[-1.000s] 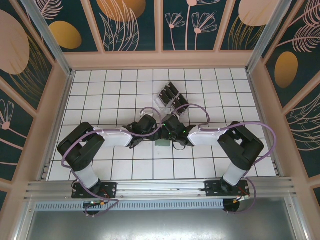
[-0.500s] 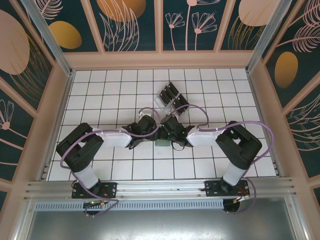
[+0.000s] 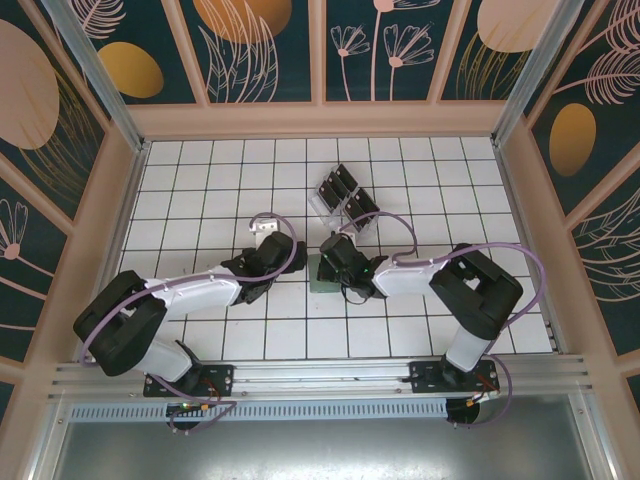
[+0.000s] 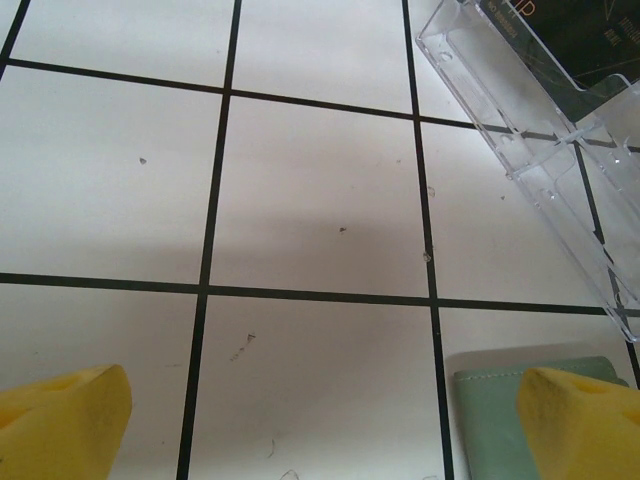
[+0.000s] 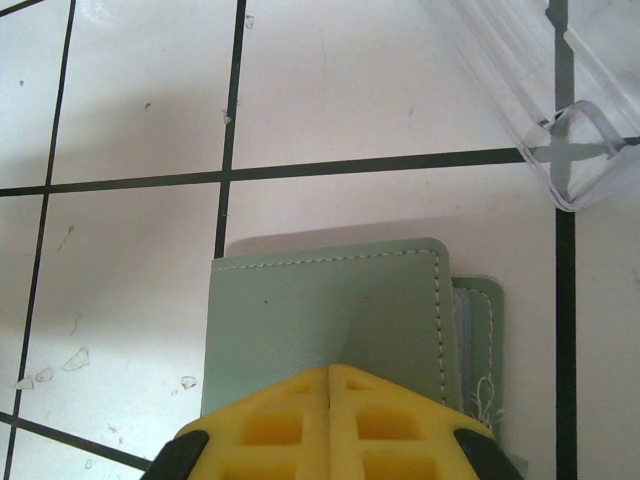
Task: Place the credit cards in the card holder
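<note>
Top external view: the left arm has swung out of the huddle it shared with the right arm over the middle of the counter [image 3: 200,180] a moment ago. Its elbow has dropped toward the near-left corner, and the left pincer [image 3: 264,236] now sits about a tile to the left of the card holder [image 3: 322,284]. The right pincer [image 3: 331,263] has stayed over the card holder. In the left wrist view the left pincer [image 4: 322,420] stands wide open with nothing between its yellow fingertips, and only a corner of the grey-green card holder [image 4: 495,420] shows beside its right tip. In the right wrist view the right pincer [image 5: 330,385] has its tips pressed together with no gap. It sits over the middle of the card holder [image 5: 320,310], which lies flat and folded shut with an inner layer peeking out along its right edge. Whether it nips a flap or merely rests there cannot be told. The credit cards [image 3: 340,186] are black and stand in the clear rack [image 3: 350,205] just beyond, apart from the card holder, and none is in either pincer. My reading is that the left arm has freed itself to fetch a card while the right steadies the card holder, so the loading itself is not yet begun.
</note>
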